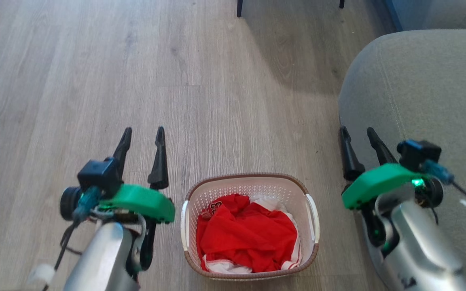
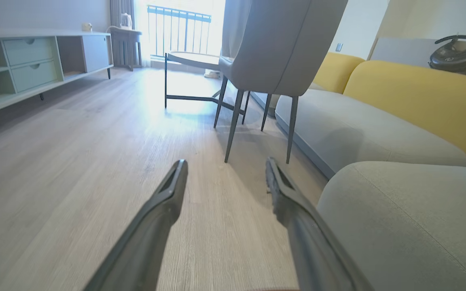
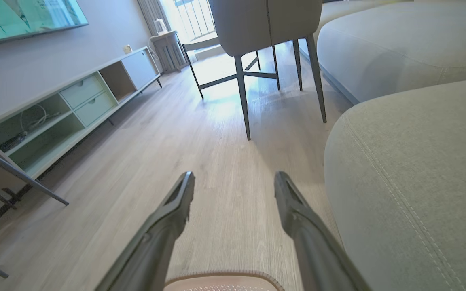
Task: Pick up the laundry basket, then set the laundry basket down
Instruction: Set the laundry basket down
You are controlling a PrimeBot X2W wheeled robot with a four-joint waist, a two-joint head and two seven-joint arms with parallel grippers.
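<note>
The laundry basket (image 1: 250,226) stands on the wood floor at the bottom centre of the head view: pale pink-beige perforated walls, a brown woven-look rim, white side handles, red and white clothes inside. A strip of the basket's brown rim (image 3: 223,279) peeks in at the bottom of the right wrist view. My left gripper (image 1: 143,135) hovers open to the left of the basket, fingers pointing away from it, nothing between them. My right gripper (image 1: 357,134) is open to the right of the basket, beside the grey sofa cushion. Neither touches the basket.
A grey sofa cushion (image 1: 419,101) fills the right side, close to my right arm. A grey chair on thin dark legs (image 2: 273,44) and a small table (image 2: 192,60) stand ahead, with yellow sofa backs (image 2: 415,93) behind. A low media cabinet (image 3: 71,109) lines the left wall.
</note>
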